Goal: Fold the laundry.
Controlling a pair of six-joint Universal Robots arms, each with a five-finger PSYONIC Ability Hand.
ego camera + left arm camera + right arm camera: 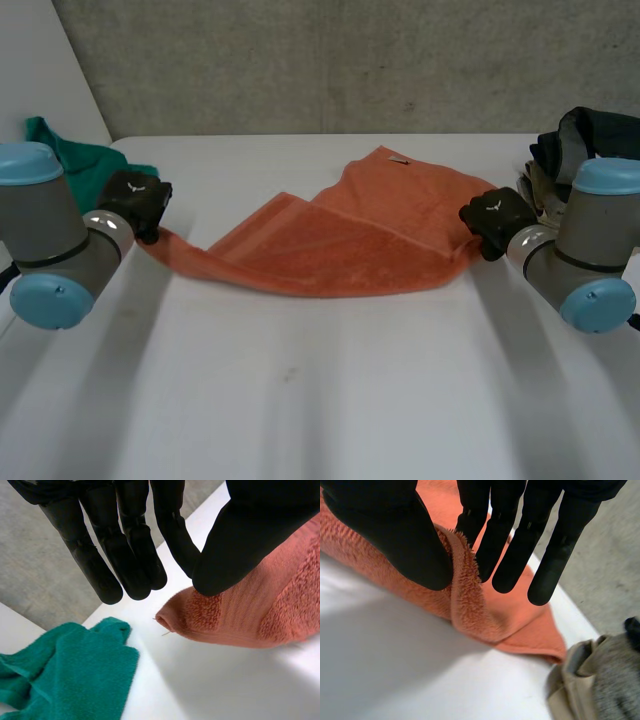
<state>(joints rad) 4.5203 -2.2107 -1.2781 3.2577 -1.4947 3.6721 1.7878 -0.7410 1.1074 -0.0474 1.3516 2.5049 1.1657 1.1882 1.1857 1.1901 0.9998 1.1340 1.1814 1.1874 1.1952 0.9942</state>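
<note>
Light-blue caps on the left arm [45, 285] and right arm [597, 303] sit nearest, at the left and right sides of the white table [320, 400]. Between them, mid-table, an orange towel [350, 245] lies stretched from side to side, sagging in the middle and partly folded over itself, with a small tag at its far edge.

Its left corner rises off the table to the left hand [135, 200]. In the left wrist view the thumb [260, 530] presses on that corner of the towel [250, 615] beside straight fingers, and the tip pokes out past it.

At the towel's right edge, the right hand [495, 220] pinches a ridge of cloth [470, 600] between its thumb [385, 530] and straight fingers.

A green cloth [75, 160] is bunched at the far left, just beyond the left hand. A heap of dark and beige garments [585, 135] sits at the far right. A concrete wall [330, 60] runs behind the table.
</note>
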